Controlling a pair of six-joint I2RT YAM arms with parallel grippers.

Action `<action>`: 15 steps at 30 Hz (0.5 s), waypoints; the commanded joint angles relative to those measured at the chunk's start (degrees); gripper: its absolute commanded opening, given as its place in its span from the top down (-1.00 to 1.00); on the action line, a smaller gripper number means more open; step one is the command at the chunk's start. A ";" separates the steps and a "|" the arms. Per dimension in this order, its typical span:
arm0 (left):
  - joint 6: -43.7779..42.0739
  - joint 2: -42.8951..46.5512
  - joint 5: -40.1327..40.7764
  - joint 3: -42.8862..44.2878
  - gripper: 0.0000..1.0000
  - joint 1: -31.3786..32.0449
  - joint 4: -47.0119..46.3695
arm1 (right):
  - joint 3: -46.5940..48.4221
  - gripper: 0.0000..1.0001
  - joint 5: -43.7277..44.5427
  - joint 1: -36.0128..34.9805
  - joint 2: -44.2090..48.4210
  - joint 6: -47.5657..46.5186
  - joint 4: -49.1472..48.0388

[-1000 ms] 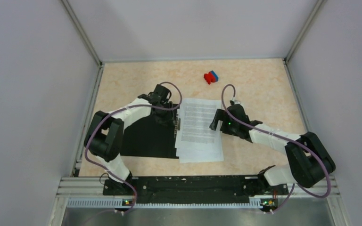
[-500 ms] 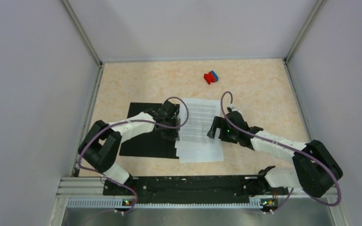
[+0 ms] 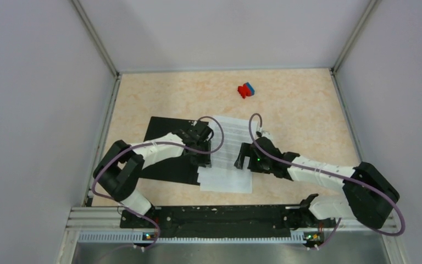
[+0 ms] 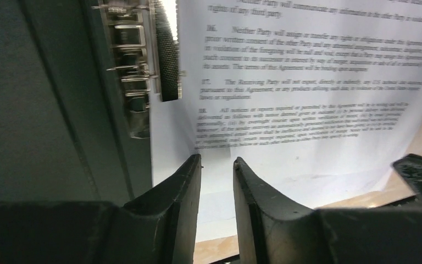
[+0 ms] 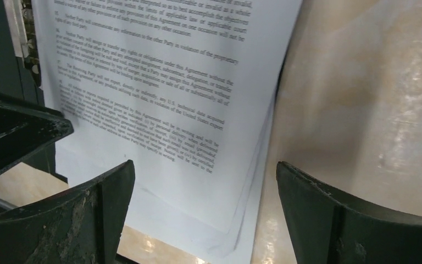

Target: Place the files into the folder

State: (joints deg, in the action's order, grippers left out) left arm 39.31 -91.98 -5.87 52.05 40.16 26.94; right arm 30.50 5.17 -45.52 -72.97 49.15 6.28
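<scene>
The files [image 3: 226, 162] are a thin stack of white printed sheets lying on the table, their left edge over the right edge of the open folder [image 3: 165, 140], which shows its black inside. My left gripper [image 3: 204, 157] is low over the sheets' left edge by the folder's metal clip [image 4: 134, 71]. Its jaws [image 4: 217, 162] stand a narrow gap apart with nothing between them. My right gripper [image 3: 243, 159] is wide open [image 5: 206, 170] and straddles the stack's right near edge [image 5: 264, 165]. The files also show in the left wrist view [image 4: 307, 82] and the folder beside them [image 4: 38, 110].
A small red-and-blue object [image 3: 245, 89] lies at the back of the table. Grey walls enclose the table on three sides. The arms' base rail [image 3: 214, 217] runs along the near edge. The beige tabletop [image 5: 373, 110] shows to the right of the stack.
The files have slid left and toward the near edge, onto the folder's right edge. Both grippers have moved toward the near edge, the right one also left. The left arm now uncovers the folder's far part.
</scene>
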 commanded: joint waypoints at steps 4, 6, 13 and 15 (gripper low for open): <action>-3.78 5.49 12.13 2.13 0.20 -0.16 6.85 | 0.23 -0.97 3.18 2.44 7.00 -0.30 8.40; -4.91 5.14 12.24 2.14 0.17 -0.61 6.80 | -0.47 -0.97 1.49 2.40 8.31 -0.07 8.87; -6.16 2.99 11.58 1.82 -0.07 -1.03 5.37 | -3.60 -0.97 -2.36 -0.81 10.79 5.23 7.80; -6.35 1.97 10.73 1.55 -0.08 -1.12 4.92 | -5.27 -0.97 -3.12 -1.71 11.28 7.40 6.26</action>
State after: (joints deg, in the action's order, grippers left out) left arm 34.46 -88.71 4.36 52.62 39.40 32.62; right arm 27.62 4.34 -45.41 -63.53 51.83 13.89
